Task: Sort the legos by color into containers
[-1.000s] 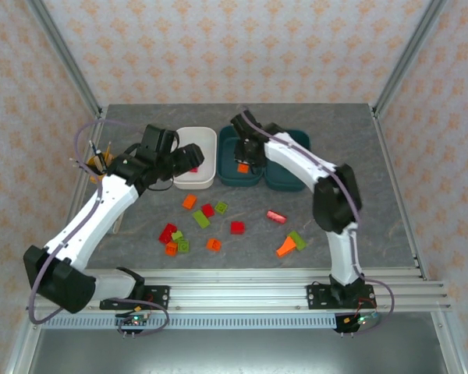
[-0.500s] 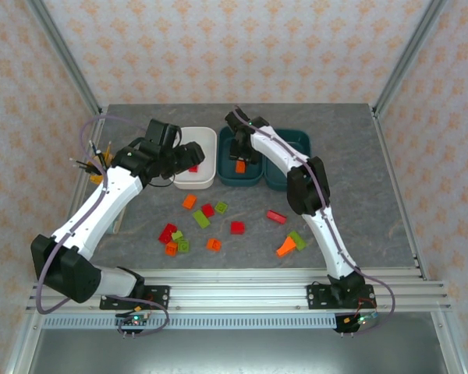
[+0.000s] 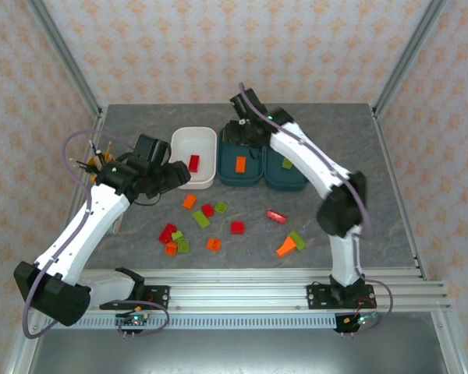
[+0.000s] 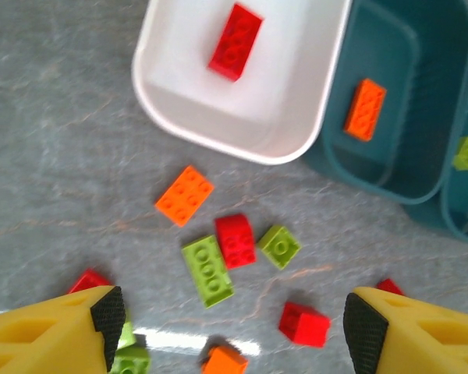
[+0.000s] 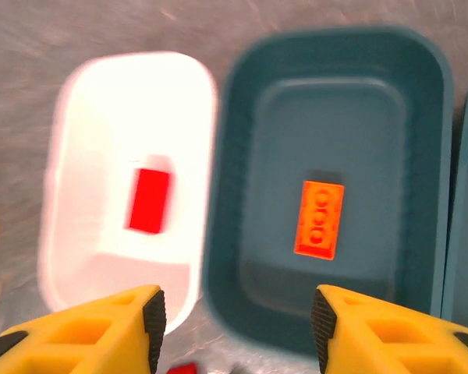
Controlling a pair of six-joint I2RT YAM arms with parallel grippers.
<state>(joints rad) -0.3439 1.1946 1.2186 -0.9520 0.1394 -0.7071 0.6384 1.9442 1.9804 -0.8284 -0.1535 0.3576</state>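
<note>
Looking down on the tabletop (image 3: 359, 171), I see three tubs standing in one row toward 12 o'clock. The white tub (image 3: 196, 142) is at the 9 o'clock end of the row and holds one red brick (image 3: 193, 162). Just beside it, on its 3 o'clock side, the middle teal tub (image 3: 242, 182) holds one orange brick (image 3: 241, 164). The last teal tub (image 3: 292, 184) holds one lime green brick (image 3: 286, 164).

The left fingers (image 4: 62, 335) are spread wide with nothing between them. They hang at about 7 o'clock of the white tub, above some loose bricks. The right fingers (image 5: 93, 331) are released too and empty, and they hover over the 12 o'clock end of the middle teal tub.

About a dozen loose legos (image 3: 237, 227) lie scattered on the tabletop at 6 o'clock of the tubs, with red, orange and lime green mixed, a few of them touching. A yellow cup of pencils (image 3: 97, 164) stands at 9 o'clock, near the tabletop's edge.
</note>
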